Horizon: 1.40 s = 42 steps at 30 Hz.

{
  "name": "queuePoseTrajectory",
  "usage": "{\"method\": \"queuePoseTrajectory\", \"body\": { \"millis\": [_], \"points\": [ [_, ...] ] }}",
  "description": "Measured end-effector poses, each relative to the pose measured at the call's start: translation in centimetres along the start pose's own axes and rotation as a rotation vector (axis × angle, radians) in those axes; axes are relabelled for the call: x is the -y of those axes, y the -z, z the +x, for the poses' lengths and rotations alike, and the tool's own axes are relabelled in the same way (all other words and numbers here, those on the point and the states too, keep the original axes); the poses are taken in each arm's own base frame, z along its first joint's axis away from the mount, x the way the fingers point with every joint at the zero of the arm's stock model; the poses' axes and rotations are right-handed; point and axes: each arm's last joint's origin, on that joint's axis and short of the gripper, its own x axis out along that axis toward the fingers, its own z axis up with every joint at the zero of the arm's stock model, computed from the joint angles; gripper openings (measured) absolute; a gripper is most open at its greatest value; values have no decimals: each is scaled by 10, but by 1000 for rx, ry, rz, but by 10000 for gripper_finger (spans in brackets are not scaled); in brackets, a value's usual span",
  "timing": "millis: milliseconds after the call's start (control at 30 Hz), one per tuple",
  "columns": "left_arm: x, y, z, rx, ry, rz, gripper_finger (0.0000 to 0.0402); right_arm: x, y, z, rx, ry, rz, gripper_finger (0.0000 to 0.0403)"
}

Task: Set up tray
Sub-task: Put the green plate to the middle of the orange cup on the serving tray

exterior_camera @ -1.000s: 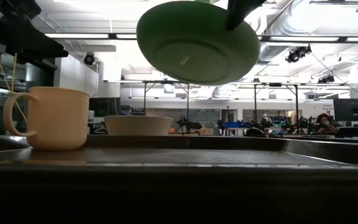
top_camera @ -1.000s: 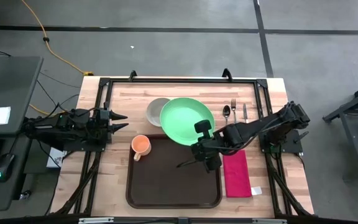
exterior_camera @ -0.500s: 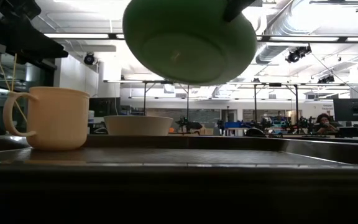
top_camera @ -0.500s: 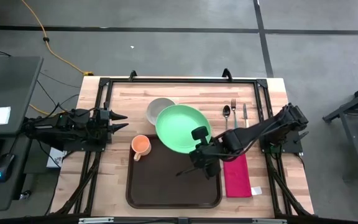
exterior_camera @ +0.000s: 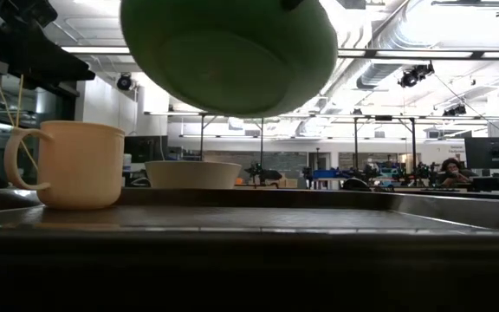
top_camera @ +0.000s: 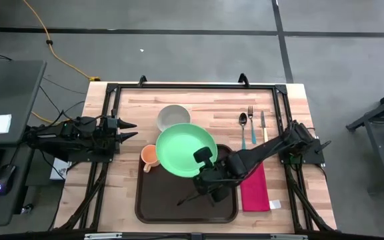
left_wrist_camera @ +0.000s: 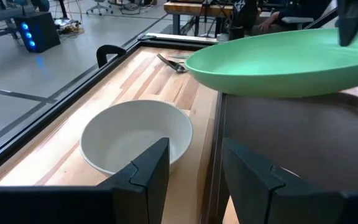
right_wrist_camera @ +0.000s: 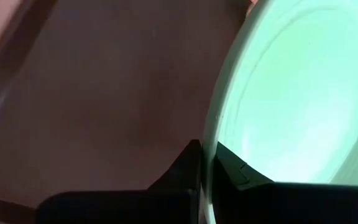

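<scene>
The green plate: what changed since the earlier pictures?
The right gripper, shut on the green plate, carried it off the table's back part, leftward and nearer, over the tray, still airborne. Left gripper, mug, bowl, cutlery stayed put.

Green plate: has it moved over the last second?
Yes. In the high view the green plate, pinched at its rim by the right gripper, has shifted left and toward the near edge, off the white bowl and over the tray.
</scene>
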Motion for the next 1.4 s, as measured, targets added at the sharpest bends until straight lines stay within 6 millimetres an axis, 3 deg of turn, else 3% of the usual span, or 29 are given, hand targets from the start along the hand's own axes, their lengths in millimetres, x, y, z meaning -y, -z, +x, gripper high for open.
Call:
{"method": "queuePoseTrajectory", "body": {
  "millis": [733,1400],
  "points": [
    [0,1,0,-7,0,2,179,-16,-6,2,-34,-35,84,0],
    [0,2,0,-22,-1,7,179,-34,-15,-2,40,-75,200,0]
  ]
}}
